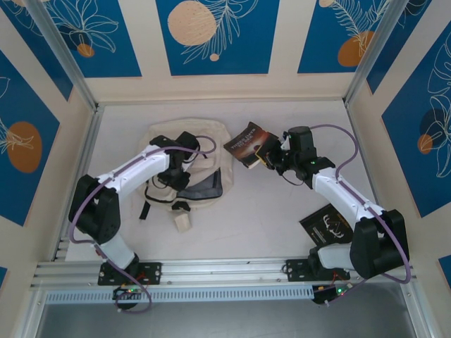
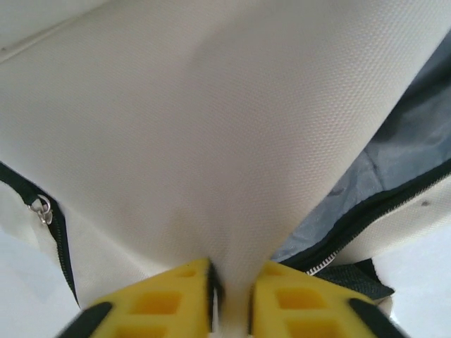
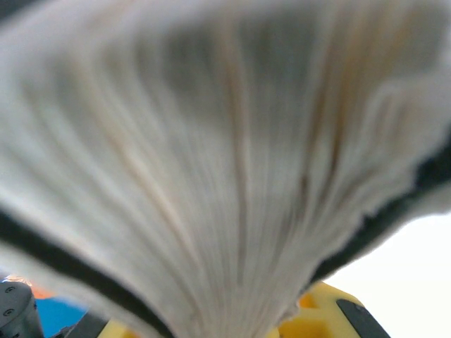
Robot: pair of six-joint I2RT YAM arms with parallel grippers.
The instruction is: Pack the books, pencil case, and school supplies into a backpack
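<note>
Backpack [image 1: 163,130] pinched by left end effector [image 2: 231,283]; right end effector [image 1: 268,156] clamps book [image 1: 245,143].

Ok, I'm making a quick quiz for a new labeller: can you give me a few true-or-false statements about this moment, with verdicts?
1. The left gripper pinches cream fabric of the backpack. True.
2. The right gripper holds the black book. False: it is shut on the dark brown book; the black book lies on the table near the right arm's base.
3. The backpack's zip is open, with grey lining showing. True.
4. The dark brown book is already inside the backpack. False: it is held outside it, by the backpack's right side in the top view.
</note>
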